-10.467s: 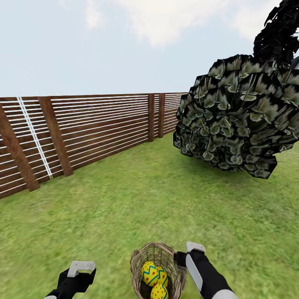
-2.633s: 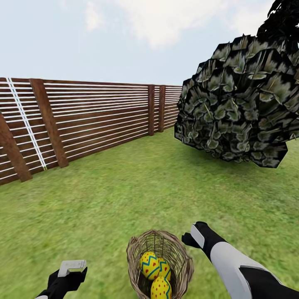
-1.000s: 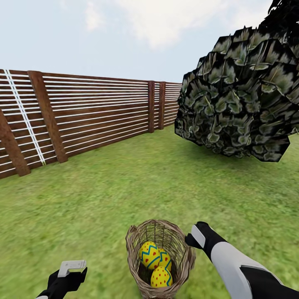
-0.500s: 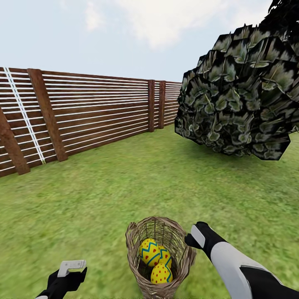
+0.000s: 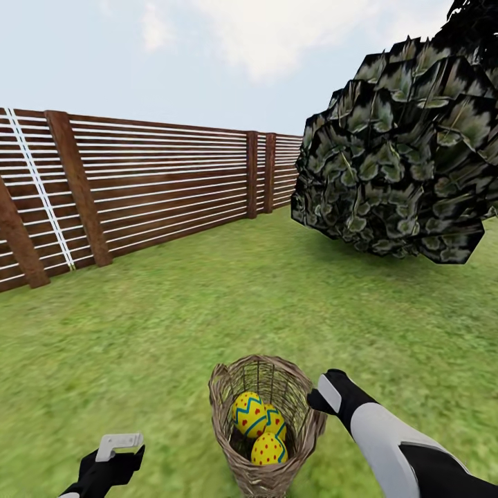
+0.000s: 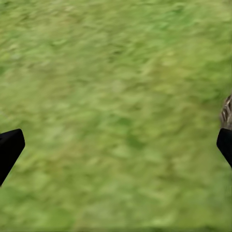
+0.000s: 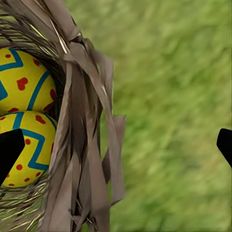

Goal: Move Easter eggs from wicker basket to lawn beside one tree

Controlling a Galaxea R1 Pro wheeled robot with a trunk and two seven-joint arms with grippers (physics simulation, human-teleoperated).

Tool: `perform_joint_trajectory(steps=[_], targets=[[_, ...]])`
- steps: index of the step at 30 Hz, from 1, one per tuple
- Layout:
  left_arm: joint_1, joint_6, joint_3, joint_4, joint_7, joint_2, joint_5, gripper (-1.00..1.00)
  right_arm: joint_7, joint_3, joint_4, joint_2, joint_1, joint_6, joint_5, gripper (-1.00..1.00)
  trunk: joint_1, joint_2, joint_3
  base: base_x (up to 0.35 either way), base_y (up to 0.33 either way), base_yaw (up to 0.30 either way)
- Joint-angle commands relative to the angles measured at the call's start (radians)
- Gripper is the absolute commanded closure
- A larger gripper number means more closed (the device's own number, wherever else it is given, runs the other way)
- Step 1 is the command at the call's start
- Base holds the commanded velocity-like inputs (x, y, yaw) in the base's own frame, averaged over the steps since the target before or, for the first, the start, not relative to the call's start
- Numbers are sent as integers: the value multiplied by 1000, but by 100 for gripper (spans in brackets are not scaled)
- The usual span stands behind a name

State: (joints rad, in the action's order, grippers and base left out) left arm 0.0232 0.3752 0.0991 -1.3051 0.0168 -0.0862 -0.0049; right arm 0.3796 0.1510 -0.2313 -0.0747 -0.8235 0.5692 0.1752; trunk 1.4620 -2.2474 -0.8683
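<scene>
The wicker basket [image 5: 228, 422] sits on the lawn [image 5: 207, 311] just in front of me, with three yellow Easter eggs [image 5: 250, 413] inside, banded in blue and dotted red. My right gripper [image 5: 324, 395] hovers at the basket's right rim. In the right wrist view the right gripper [image 7: 116, 147] is open, and its black fingertips [image 7: 9, 151] straddle the basket wall [image 7: 87, 145], one over the eggs [image 7: 21, 82], one over grass. My left gripper [image 5: 119, 448] hangs open over bare grass to the basket's left, with its fingertips [image 6: 9, 147] wide apart.
Dark blocky foliage of a tree [image 5: 401, 152] looms at the right, its trunk hidden. A brown slatted fence [image 5: 159, 187] runs along the left and back. Open grass lies between the basket and the tree. A sliver of basket rim [image 6: 226, 111] shows in the left wrist view.
The whole picture has drifted, so the basket now shows slightly higher. Both arms have held their pose over the last second. Ten seconds ago the right arm was further back.
</scene>
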Motion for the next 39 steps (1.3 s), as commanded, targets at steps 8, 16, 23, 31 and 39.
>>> perform_joint_trajectory(steps=[8, 16, 23, 31, 39], targets=[[0, 5, 0, -2, 2, -1, 0, -100, 7, 2, -2, -2, 0, 1, 10, -100, 19, -36, -17, 0, 0, 0], [0, 5, 1, -3, 2, -1, 0, -100, 7, 1, -2, -3, 0, 1, 10, -100, 35, -64, -29, 0, 0, 0], [0, 5, 0, -3, 2, -1, -1, -100, 7, 1, -2, -5, 0, 1, 10, -100, 46, -85, -39, 0, 0, 0], [1, 5, 1, -2, 2, -1, -1, -100, 7, 1, -2, -5, 0, 1, 10, 100, 46, -85, -39, 0, 0, 0], [1, 6, 1, -3, 2, -1, -1, -100, 7, 1, -2, -8, 0, 1, 10, 100, 46, -85, -39, 0, 0, 0]])
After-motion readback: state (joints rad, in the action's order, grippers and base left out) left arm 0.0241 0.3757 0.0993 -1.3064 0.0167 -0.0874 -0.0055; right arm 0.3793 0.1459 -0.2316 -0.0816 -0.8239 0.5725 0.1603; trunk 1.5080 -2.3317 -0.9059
